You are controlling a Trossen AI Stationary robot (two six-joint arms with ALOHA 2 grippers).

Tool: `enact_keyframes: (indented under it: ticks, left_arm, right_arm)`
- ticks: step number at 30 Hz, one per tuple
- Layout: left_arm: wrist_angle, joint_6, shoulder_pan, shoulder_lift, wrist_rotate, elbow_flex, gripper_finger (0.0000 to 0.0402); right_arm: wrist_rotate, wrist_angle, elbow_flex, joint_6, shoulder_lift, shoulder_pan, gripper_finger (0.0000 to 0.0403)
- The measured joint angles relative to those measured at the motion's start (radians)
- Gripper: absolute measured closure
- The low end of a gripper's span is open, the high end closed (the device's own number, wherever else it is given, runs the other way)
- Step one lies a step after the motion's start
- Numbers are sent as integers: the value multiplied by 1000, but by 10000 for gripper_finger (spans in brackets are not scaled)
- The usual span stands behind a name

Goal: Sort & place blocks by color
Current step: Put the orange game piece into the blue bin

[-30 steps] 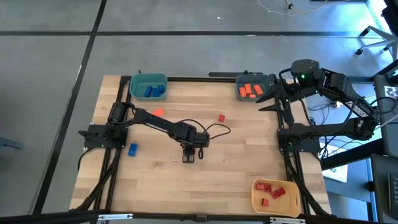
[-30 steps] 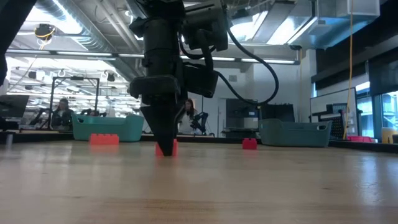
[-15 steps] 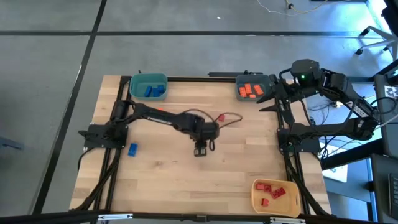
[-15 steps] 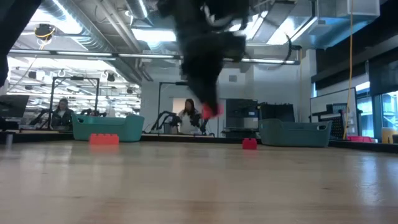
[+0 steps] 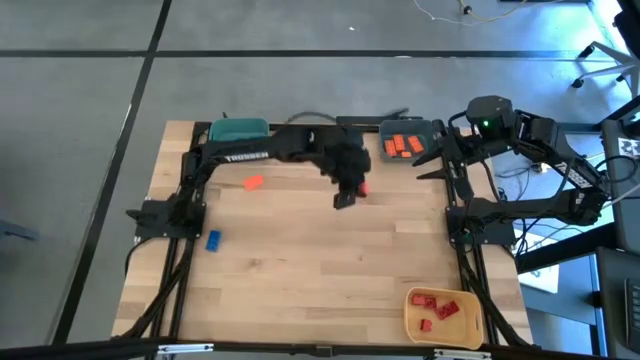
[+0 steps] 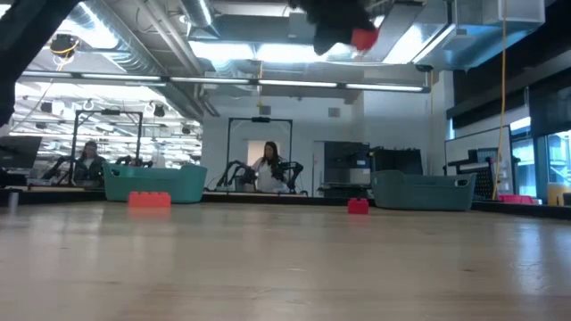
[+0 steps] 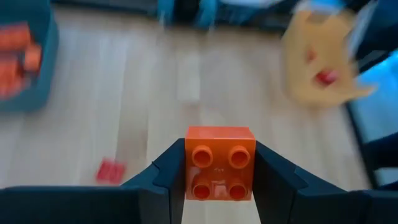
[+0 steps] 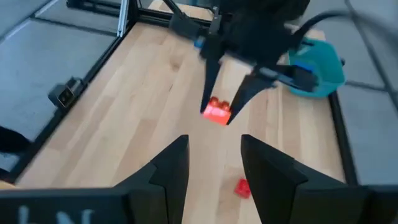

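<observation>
My left gripper (image 5: 345, 198) hangs high over the far middle of the table, shut on a small orange four-stud block (image 7: 220, 149); the block also shows in the low view (image 6: 363, 37). A red block (image 5: 361, 187) lies on the table just beside and below it. An orange block (image 5: 253, 183) and a blue block (image 5: 212, 239) lie on the left part of the table. My right gripper (image 8: 214, 168) is open and waits at the far right corner, beside the grey-blue bin (image 5: 403, 143). My left gripper pinches the orange block between its two fingers (image 7: 168, 177), by two opposite side faces (image 7: 190, 177). The fingers come from above, pointing down, and the block sits at their free ends (image 8: 216, 111). It is lifted well clear of the table, with its studs toward the wrist.
The teal bin (image 5: 238, 130) with blue blocks stands at the far left, partly under my left arm. The grey-blue bin holds orange blocks. A yellow bin (image 5: 443, 310) with red blocks stands at the near right corner. People show in the room beyond the table.
My left gripper, shut on the orange block, has lifted it off the middle of the table. It has carried it high up, toward the far edge and to the right, and now stands above the red block.
</observation>
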Motion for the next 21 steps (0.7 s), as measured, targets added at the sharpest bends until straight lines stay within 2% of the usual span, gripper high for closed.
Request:
enact_keyframes:
  ticks: [4, 9, 21]
  left_arm:
    - [49, -10, 29, -2, 143, 77, 273]
    - [155, -89, 41, -2, 291, 90, 273]
    - [197, -192, 60, -2, 357, 90, 273]
  right_arm:
    - [1, 11, 0, -88, 8, 0, 254]
    - [17, 64, 0, -177, 40, 27, 254]
    - [180, 166, 0, -332, 161, 170, 254]
